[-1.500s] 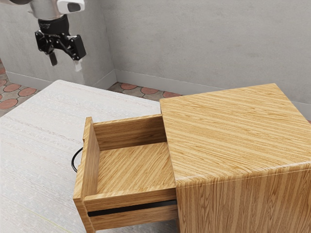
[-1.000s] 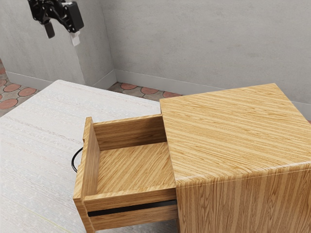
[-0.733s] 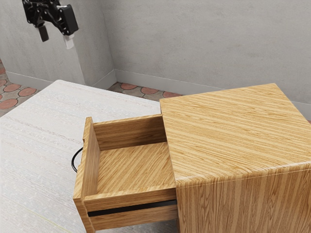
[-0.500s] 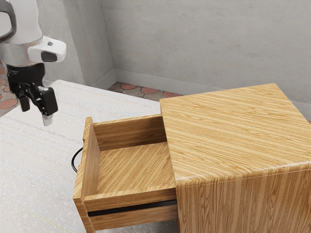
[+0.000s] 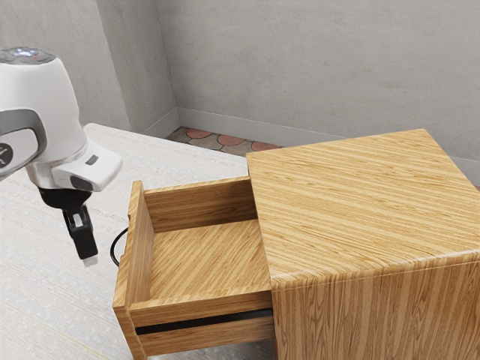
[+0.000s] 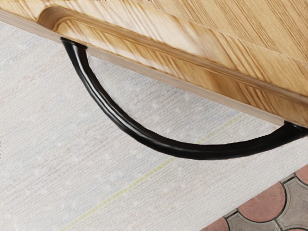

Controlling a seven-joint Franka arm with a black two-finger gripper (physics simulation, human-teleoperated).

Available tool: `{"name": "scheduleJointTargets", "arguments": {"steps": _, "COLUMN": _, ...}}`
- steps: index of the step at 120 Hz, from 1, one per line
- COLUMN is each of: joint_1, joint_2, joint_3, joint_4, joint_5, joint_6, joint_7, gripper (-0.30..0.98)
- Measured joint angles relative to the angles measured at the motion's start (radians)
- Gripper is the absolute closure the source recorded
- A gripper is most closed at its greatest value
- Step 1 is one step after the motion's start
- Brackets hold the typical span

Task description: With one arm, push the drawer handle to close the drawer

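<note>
Exterior view high; wrist view close, seemingly downward; handle in both

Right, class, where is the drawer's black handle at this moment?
The black handle is toward the exterior view's left, on the outside of the drawer front, appearing there between that front and the claw.

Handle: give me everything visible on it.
The handle is a smooth black bow, glossy with pale glints; metal or plastic, can't tell. Both ends meet the outer face of the drawer, which stands open, and its middle curves out over the pale table. No damage shows. There's a gap between it and the gripper; only the drawer appears to touch it.
</note>
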Motion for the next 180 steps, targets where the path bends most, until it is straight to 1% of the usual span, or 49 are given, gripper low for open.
{"name": "scheduleJointTargets", "arguments": {"steps": 11, "joint_1": -0.006, "joint_2": -0.018, "joint_3": -0.016, "joint_4": -0.033, "joint_5": 0.000, "joint_6": 0.026, "joint_7": 0.066, "gripper": 0.00}}
{"name": "scheduleJointTargets", "arguments": {"steps": 19, "joint_1": -0.034, "joint_2": -0.025, "joint_3": -0.019, "joint_4": -0.041, "joint_5": 0.000, "joint_6": 0.040, "joint_7": 0.108, "gripper": 0.00}}
{"name": "scheduleJointTargets", "arguments": {"steps": 33, "joint_1": -0.048, "joint_2": -0.010, "joint_3": 0.017, "joint_4": -0.044, "joint_5": 0.006, "joint_6": 0.055, "joint_7": 0.175, "gripper": 0.08}}
{"name": "scheduleJointTargets", "arguments": {"steps": 43, "joint_1": -0.049, "joint_2": -0.003, "joint_3": 0.028, "joint_4": -0.049, "joint_5": 0.010, "joint_6": 0.076, "joint_7": 0.219, "gripper": 0.18}}
{"name": "scheduleJointTargets", "arguments": {"steps": 70, "joint_1": -0.047, "joint_2": -0.003, "joint_3": 0.029, "joint_4": -0.076, "joint_5": 0.011, "joint_6": 0.119, "joint_7": 0.311, "gripper": 0.54}}
{"name": "scheduleJointTargets", "arguments": {"steps": 80, "joint_1": -0.047, "joint_2": -0.003, "joint_3": 0.029, "joint_4": -0.077, "joint_5": 0.010, "joint_6": 0.126, "joint_7": 0.338, "gripper": 0.63}}
{"name": "scheduleJointTargets", "arguments": {"steps": 91, "joint_1": -0.048, "joint_2": -0.002, "joint_3": 0.028, "joint_4": -0.078, "joint_5": 0.010, "joint_6": 0.131, "joint_7": 0.368, "gripper": 0.69}}
{"name": "scheduleJointTargets", "arguments": {"steps": 106, "joint_1": -0.055, "joint_2": 0.002, "joint_3": 0.027, "joint_4": -0.080, "joint_5": 0.006, "joint_6": 0.140, "joint_7": 0.402, "gripper": 0.74}}
{"name": "scheduleJointTargets", "arguments": {"steps": 132, "joint_1": -0.053, "joint_2": 0.037, "joint_3": 0.024, "joint_4": -0.073, "joint_5": -0.008, "joint_6": 0.148, "joint_7": 0.447, "gripper": 0.78}}
{"name": "scheduleJointTargets", "arguments": {"steps": 160, "joint_1": -0.045, "joint_2": 0.066, "joint_3": -0.005, "joint_4": -0.045, "joint_5": -0.041, "joint_6": 0.152, "joint_7": 0.479, "gripper": 0.78}}
{"name": "scheduleJointTargets", "arguments": {"steps": 180, "joint_1": -0.040, "joint_2": 0.105, "joint_3": -0.019, "joint_4": -0.012, "joint_5": -0.051, "joint_6": 0.155, "joint_7": 0.494, "gripper": 0.78}}
